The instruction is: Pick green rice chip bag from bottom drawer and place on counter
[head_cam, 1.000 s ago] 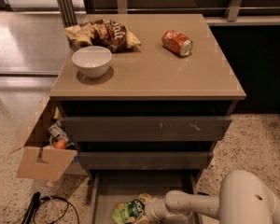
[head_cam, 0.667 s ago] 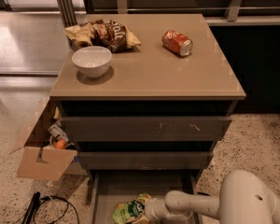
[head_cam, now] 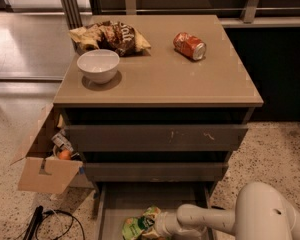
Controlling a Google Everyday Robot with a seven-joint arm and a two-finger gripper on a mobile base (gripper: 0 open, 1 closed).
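Bottom drawer (head_cam: 115,204) pulled out below the counter's front edge, the two drawers above it shut. Green rice chip bag (head_cam: 139,227) seen lying on the drawer floor, toward its front. Gripper (head_cam: 159,225) is brought in from the right, right against the bag's right side. Whether it is closed on the bag cannot be told, as the contact is hidden.

Progress is judged early: drawer open, bag reached. The lift and the placing on the counter (head_cam: 190,79) are left to be done.

Counter load noted: brown chip bag (head_cam: 112,35) at the far left corner, white bowl (head_cam: 98,65) by the left edge, orange can (head_cam: 189,45) toward the far right corner. The front half is bare but for the bowl.

Against the earlier frames almost nothing is changed: bag and gripper are found in the same spot, the bag not raised.
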